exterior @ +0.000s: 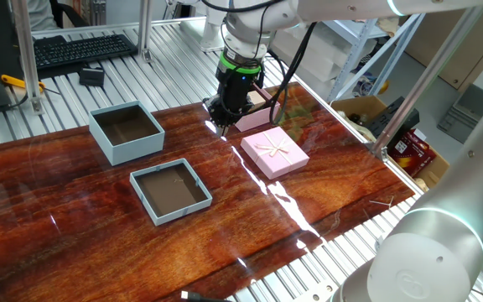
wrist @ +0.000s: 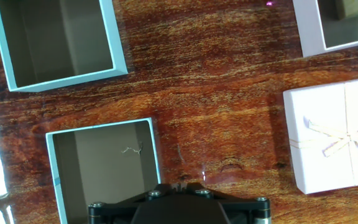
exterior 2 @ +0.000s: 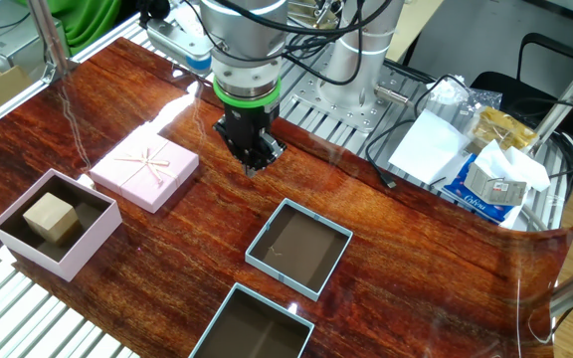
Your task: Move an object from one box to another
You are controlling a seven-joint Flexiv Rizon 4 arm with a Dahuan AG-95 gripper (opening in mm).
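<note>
A small tan wooden cube (exterior 2: 50, 217) sits inside a tall-walled pink box (exterior 2: 90, 241) at the table's edge, at about nine o'clock from the gripper (exterior 2: 254, 165) in the other fixed view. The gripper hangs above bare wood, holding nothing; its fingers are almost closed. A flat pink lid (exterior 2: 145, 167) lies between them, with the blue-grey box (exterior: 126, 132) and a shallower tray (exterior: 171, 191) apart.
</note>
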